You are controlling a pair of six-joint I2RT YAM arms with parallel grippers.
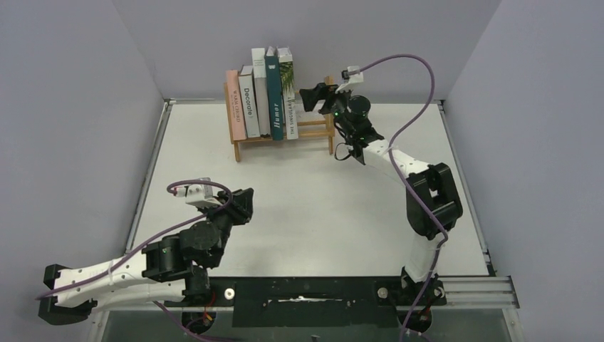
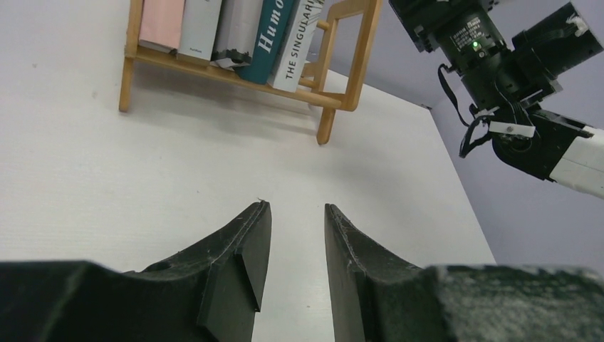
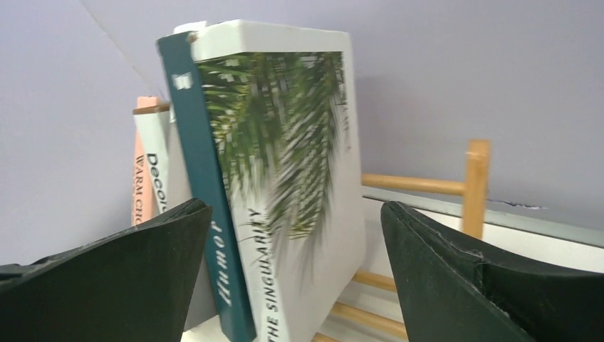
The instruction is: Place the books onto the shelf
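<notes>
Top view: five books [image 1: 265, 92] stand in the shelf [image 1: 330, 130] at twelve o'clock, with the right gripper [image 1: 314, 96] at its three o'clock. Placing seems done, so a straight retreat is due.

Left wrist: the left gripper [image 2: 295, 208] has its fingers [image 2: 235, 249] half-spread, holding nothing. "Humor" and "THE SINGULAR" are readable.

Right wrist: the jaws stand wide apart, astride the palm-leaf book [image 3: 299, 164], clamping nothing. "Warm" and "Deco" show.

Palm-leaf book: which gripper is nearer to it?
Right. The right gripper is open right beside the palm-leaf book at the shelf's right end. The left gripper hangs over the table, well in front of the shelf.
</notes>
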